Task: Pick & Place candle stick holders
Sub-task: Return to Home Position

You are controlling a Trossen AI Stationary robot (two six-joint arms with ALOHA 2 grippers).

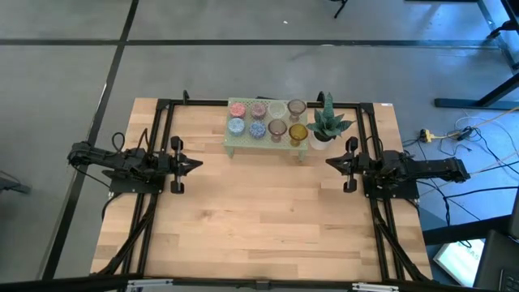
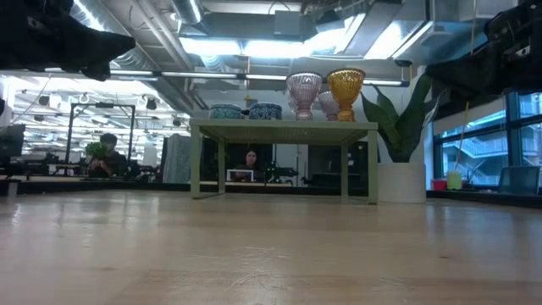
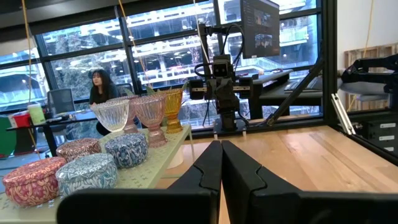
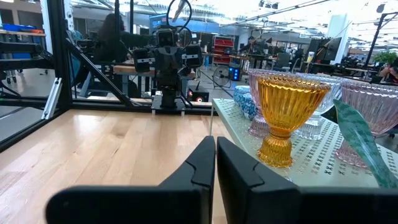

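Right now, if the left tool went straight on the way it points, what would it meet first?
Most likely the right tool, facing it across the table. The left tool, shut, points past the green stand, which seems to lie just off that line, though depth is hard to judge.

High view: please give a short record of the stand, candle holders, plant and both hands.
stand: pale green, at the far edge of the table
candle holders: eight, on the stand, two rows of four
plant: beside the stand, right arm's side
left hand: shut, empty, apart from the stand
right hand: shut, empty, near the plant
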